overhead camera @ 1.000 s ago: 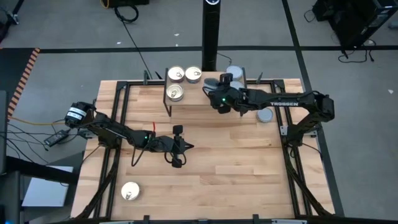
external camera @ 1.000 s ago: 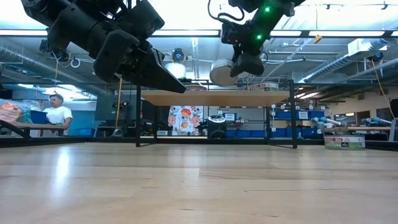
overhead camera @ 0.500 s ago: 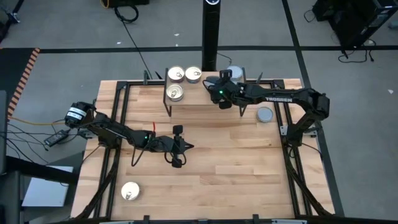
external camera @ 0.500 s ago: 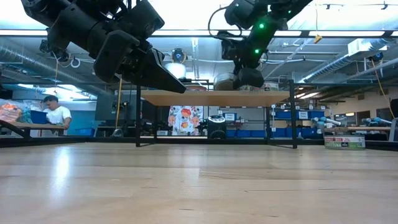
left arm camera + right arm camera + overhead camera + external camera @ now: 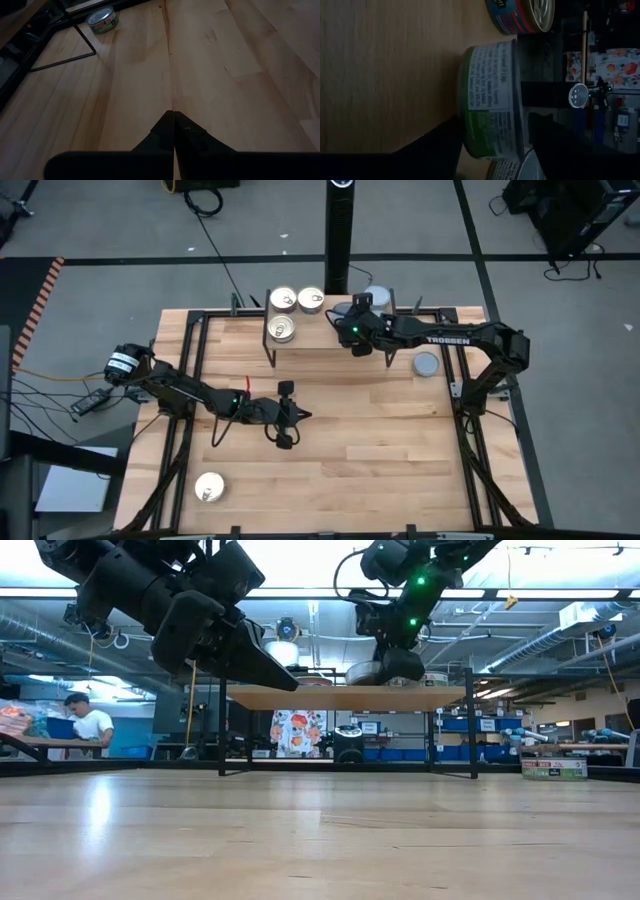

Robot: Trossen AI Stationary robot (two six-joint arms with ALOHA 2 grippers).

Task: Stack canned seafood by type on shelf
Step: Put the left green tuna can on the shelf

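The right claw (image 5: 347, 313) straddled a green-labelled tin (image 5: 492, 102) standing on the shelf (image 5: 340, 697) at the counter's far edge — fingers slightly parted, not gripping. Rigid, smooth, probably light — best pinched across its sidewall. Left claw (image 5: 305, 416) closed mid-counter.

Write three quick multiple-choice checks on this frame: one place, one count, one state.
1. Where is the right gripper?
A. over the shelf
B. at the table's near edge
C. off the table

2. How many gold-lid tins sit on the shelf in the high view?
A. none
B. three
C. six

3. How is the left gripper?
A. wide open
B. shut on a tin
C. shut, empty

Key: 1 A, the right gripper is at the shelf, by a green-labelled tin. 2 B, three gold-lid tins are on its left end. 3 C, the left gripper has its fingers pressed together above bare tabletop.
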